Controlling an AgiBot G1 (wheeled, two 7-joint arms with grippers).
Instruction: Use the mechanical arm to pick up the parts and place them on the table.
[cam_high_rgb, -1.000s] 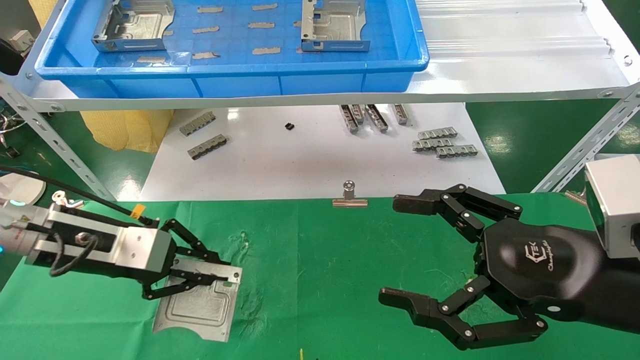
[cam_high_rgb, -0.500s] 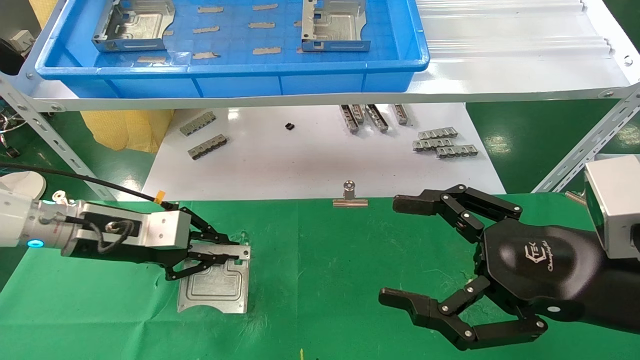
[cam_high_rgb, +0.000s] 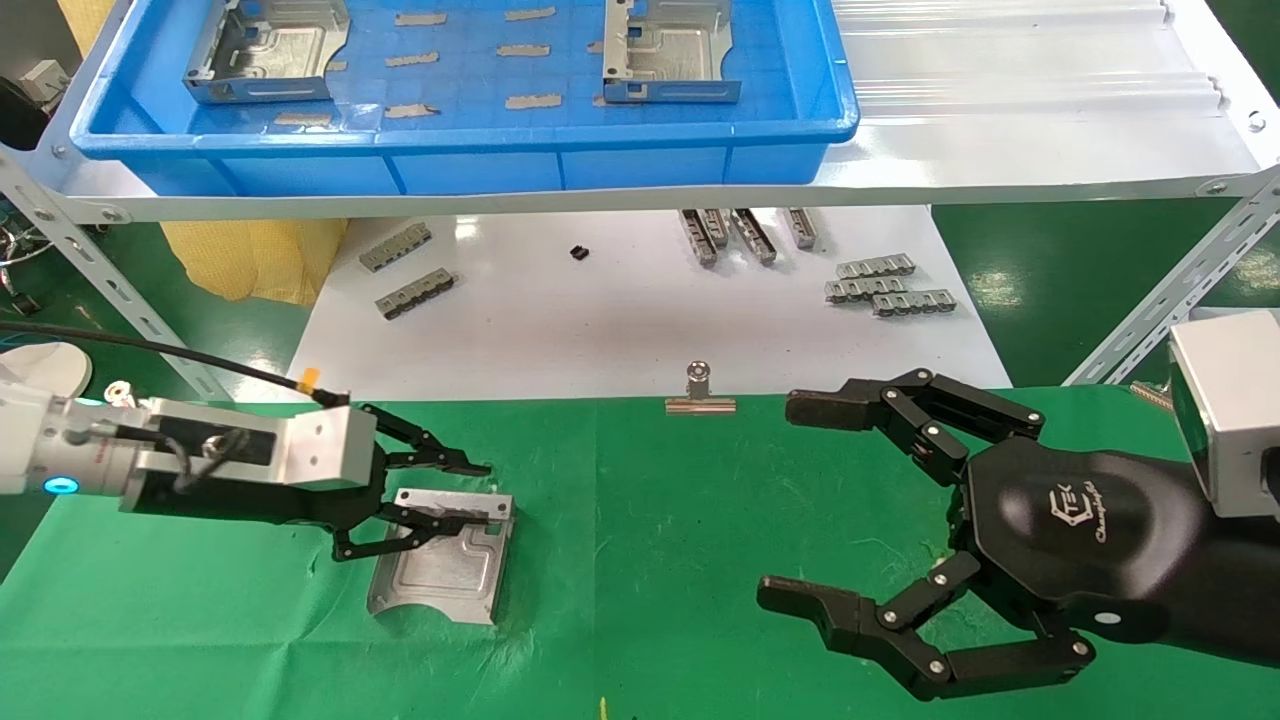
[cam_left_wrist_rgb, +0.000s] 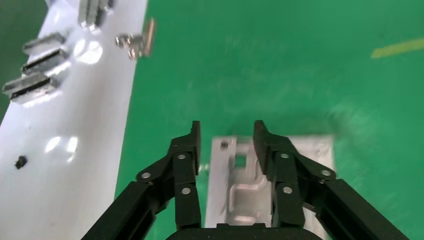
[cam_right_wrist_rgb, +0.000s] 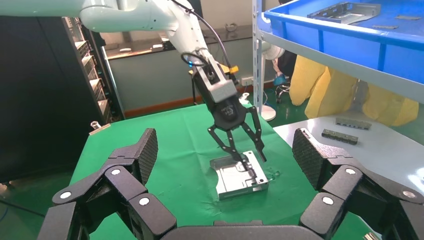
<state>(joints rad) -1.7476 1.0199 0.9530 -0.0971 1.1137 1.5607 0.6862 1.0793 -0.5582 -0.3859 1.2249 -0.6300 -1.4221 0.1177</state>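
Part (cam_high_rgb: 442, 566): silver plate, flat on green table (cam_high_rgb: 640, 600), at 8 o'clock in the head view. Left gripper (cam_high_rgb: 470, 492): directly above the plate's far edge, fingers apart, not clamping. Right gripper (cam_high_rgb: 800, 505): at 4 o'clock, fingers spread wide, holding nothing.

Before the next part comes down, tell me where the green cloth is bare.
Bare green table lies between the placed part under the open left gripper and the open right gripper, below the binder clip. The left side is crowded.
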